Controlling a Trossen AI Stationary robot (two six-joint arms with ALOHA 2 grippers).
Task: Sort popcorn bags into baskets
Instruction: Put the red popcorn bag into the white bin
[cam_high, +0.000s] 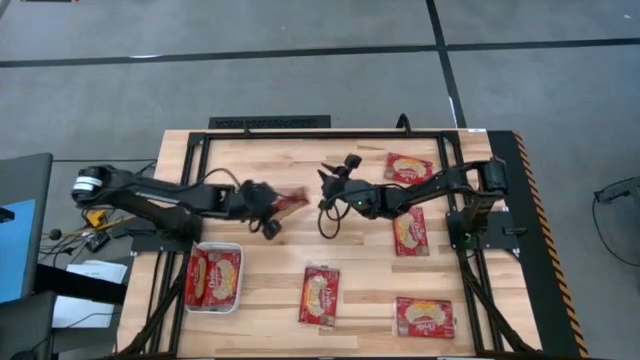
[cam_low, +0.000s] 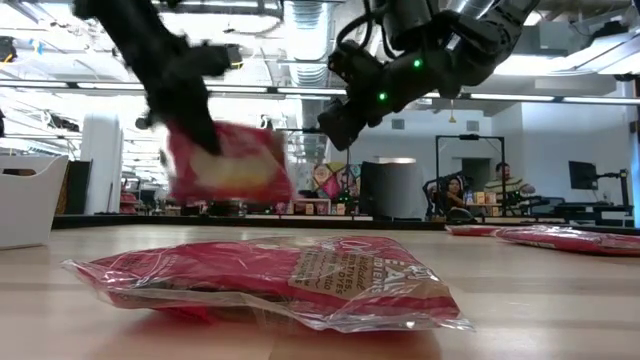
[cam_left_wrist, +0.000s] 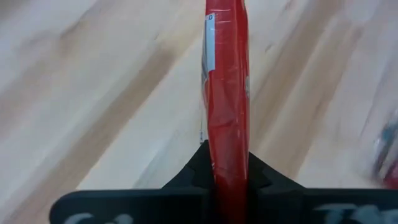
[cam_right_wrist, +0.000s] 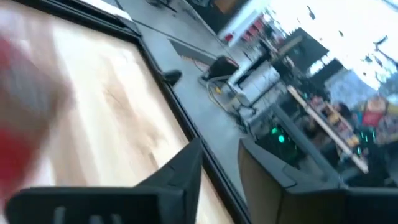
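Note:
My left gripper (cam_high: 272, 207) is over the table's middle, shut on a red popcorn bag (cam_high: 291, 203) that hangs clear of the wood in the low view (cam_low: 225, 165). My right gripper (cam_high: 328, 183) hovers open just right of it, holding nothing; its fingers (cam_right_wrist: 186, 163) stand apart. The white tray (cam_high: 213, 245) sits near the left front corner with two red bags (cam_high: 212, 278) lying flat inside. Several more bags lie flat on the table: one far right (cam_high: 408, 167), one under the right arm (cam_high: 410, 231), one near middle (cam_high: 320, 295), one near right (cam_high: 425, 317). My left gripper pinches the bag between its two fingers (cam_left_wrist: 198, 171) at one end of the packet (cam_left_wrist: 227, 163). In the left wrist view the bag shows edge-on, running straight out from the fingers. It is lifted clear of the table and tilted.
A black frame (cam_high: 300, 133) runs along the table's far edge and sides. The near-middle bag fills the low view's foreground (cam_low: 270, 280). Bare wood lies between the tray and the near-middle bag. People sit in the room beyond the table (cam_low: 455, 190).

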